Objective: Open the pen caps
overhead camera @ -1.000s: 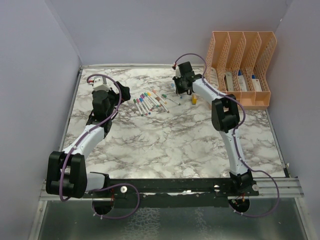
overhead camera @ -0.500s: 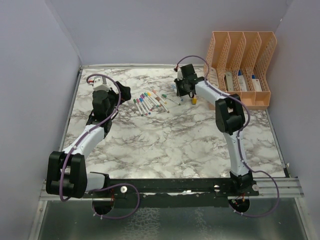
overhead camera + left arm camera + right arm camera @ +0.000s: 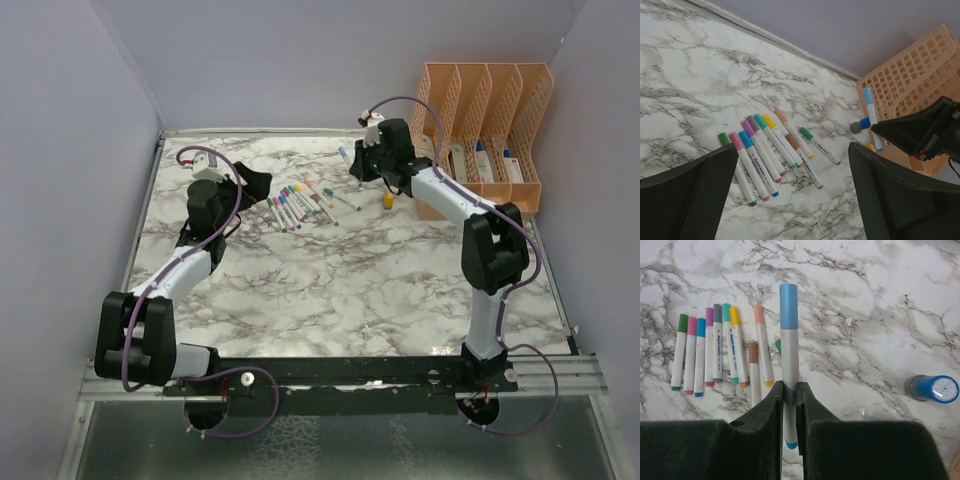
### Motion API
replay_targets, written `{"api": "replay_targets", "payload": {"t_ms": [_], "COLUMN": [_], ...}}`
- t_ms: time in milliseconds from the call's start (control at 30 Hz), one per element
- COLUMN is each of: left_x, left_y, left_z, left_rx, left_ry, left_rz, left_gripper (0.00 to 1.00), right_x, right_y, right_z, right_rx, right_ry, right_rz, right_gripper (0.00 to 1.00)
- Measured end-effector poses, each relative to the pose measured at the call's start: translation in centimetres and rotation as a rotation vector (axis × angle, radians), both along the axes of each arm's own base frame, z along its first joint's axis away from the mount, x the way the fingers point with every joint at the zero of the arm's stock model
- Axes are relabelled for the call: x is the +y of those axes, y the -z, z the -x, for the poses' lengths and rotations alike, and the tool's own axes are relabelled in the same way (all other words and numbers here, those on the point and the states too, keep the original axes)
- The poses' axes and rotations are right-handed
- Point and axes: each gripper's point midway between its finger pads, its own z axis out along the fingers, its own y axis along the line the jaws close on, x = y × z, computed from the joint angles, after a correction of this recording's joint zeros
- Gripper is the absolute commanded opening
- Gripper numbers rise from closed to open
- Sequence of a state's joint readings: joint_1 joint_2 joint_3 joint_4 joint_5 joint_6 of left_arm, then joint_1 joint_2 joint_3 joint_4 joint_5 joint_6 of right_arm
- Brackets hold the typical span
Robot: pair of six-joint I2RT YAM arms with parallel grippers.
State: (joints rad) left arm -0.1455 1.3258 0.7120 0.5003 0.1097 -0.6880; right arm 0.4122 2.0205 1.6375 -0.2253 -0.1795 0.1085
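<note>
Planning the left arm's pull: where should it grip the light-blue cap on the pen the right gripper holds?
Take the light-blue cap by its round sides at mid-length, probably coming in from beyond its free end. The right gripper clamps the white barrel below it, so the whole cap sticks out bare.

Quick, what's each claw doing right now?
Left gripper: jaws open, holding nothing.
Right gripper: jaws closed on a blue-capped pen.

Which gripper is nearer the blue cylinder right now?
Right. The right gripper, jaws shut on a pen, is close beside the blue cylinder; the left gripper, jaws open, sits on the far side of the pen row from it.
</note>
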Motion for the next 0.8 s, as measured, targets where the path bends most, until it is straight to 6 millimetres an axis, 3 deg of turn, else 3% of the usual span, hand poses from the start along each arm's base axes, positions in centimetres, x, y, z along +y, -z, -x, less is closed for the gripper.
{"api": "replay_targets", "payload": {"t_ms": [300, 500, 800], "left_x": [-1.8, -3.1, -5.8], "left_y": [0.3, 0.8, 4.2], "left_z": [-0.4, -0.7, -0.8], "left_rx": [0.006, 0.025, 0.124], "left_ry": [0.07, 0.106, 0.174], "left_rz": [0.099, 0.176, 0.252], "left_gripper": [0.89, 0.8, 0.62], "right_x": [1.4, 2.2, 4.7], "right_y": [1.4, 1.2, 1.0], "right_z": [5.6, 8.9, 12.0], "right_rx": [0.033, 0.026, 0.005], "right_ry": [-0.052, -0.083, -0.142], "right_rz": [0.002, 0.014, 0.025], "right_gripper": [0.01, 0.01, 0.01]}}
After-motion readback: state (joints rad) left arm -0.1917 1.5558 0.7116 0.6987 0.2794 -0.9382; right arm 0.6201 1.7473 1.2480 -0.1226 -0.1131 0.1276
